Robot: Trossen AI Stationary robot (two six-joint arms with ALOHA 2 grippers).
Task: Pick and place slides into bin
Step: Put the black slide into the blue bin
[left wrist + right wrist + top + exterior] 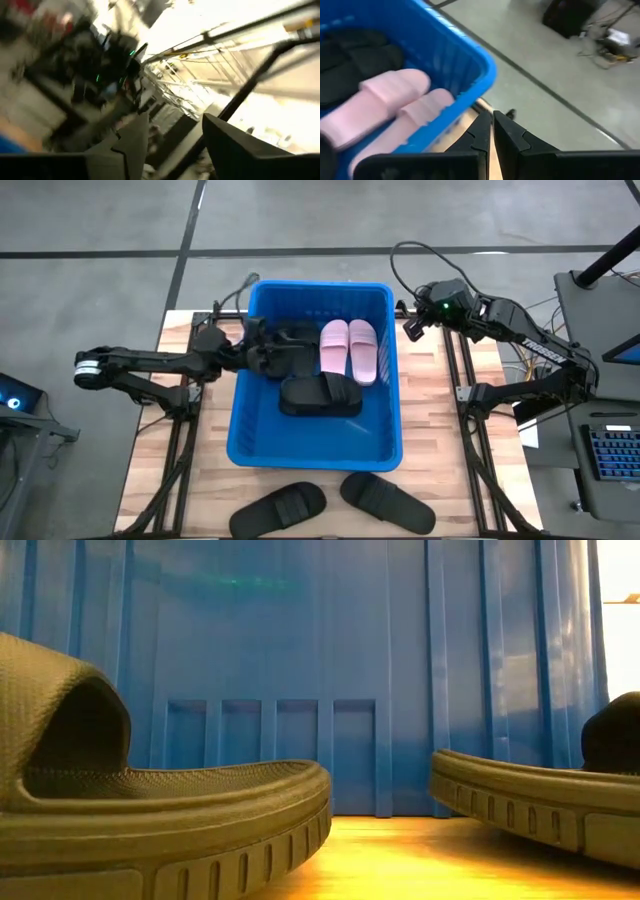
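The blue bin point(315, 445) stands mid-table. Inside it, two pink slides point(348, 350) lie side by side at the far right, with black slides point(320, 395) next to them on the floor. Two more black slides point(278, 508) point(388, 500) rest sole-down on the table in front of the bin, and they fill the low view point(150, 820) point(540, 800). My left gripper point(268, 352) point(175, 117) hangs over the bin's left part, open and tipped upward, with nothing between its fingers. My right gripper point(412, 328) point(492, 130) is shut and empty outside the bin's far right corner.
The bin's rolled rim point(470, 75) lies just beside my right gripper. Bare wood point(150, 470) shows left and right of the bin. Black frame rails point(180, 450) run along both table sides. A keyboard point(612, 455) and cables sit off the table's right edge.
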